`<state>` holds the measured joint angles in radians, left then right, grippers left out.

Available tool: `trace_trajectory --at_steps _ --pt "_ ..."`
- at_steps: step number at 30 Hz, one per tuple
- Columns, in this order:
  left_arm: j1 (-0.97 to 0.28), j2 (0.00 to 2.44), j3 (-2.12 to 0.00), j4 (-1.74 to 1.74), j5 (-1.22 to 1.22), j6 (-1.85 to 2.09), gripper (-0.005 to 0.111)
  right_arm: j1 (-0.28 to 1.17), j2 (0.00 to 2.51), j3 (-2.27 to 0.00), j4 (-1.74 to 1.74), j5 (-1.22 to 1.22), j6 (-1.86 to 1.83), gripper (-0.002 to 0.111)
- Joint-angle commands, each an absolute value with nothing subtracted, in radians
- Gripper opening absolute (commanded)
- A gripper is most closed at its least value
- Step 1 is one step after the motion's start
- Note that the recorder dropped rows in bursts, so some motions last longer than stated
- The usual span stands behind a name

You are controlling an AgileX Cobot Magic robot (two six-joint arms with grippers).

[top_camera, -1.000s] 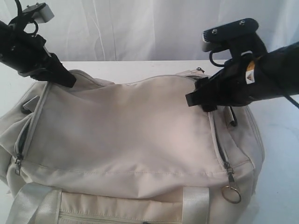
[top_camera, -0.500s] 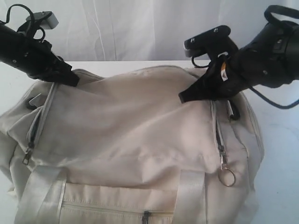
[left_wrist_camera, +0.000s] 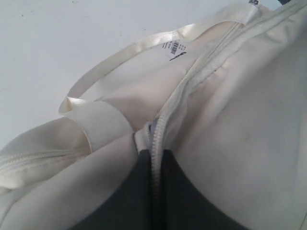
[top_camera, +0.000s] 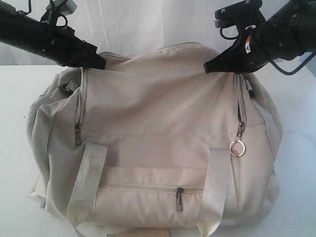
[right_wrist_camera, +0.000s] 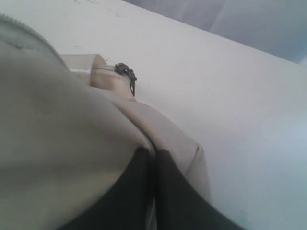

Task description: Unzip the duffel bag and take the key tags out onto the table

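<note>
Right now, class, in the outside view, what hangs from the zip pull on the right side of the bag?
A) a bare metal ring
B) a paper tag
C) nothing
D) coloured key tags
A: a bare metal ring dangles from the zip pull on the bag, nothing threaded on it.

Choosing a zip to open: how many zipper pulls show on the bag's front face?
3: left zipper pull on the left zip, right zipper pull carrying a ring, front-pocket zipper pull low in the middle. Others may be hidden on top.
</note>
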<state>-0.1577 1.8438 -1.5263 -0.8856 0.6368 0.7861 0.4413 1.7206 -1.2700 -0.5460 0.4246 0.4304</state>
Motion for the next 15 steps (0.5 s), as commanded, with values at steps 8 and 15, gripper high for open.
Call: trace_trajectory --at_steps 8,15 --pt "-0.141 1.874 -1.620 -0.856 0.746 0.851 0.000 0.407 1.687 -1.288 -0.446 0.514 0.314 0.013" --pt "-0.141 1.865 -1.620 -0.850 0.861 0.837 0.042 0.408 1.645 -1.288 -0.182 0.533 0.087 0.067"
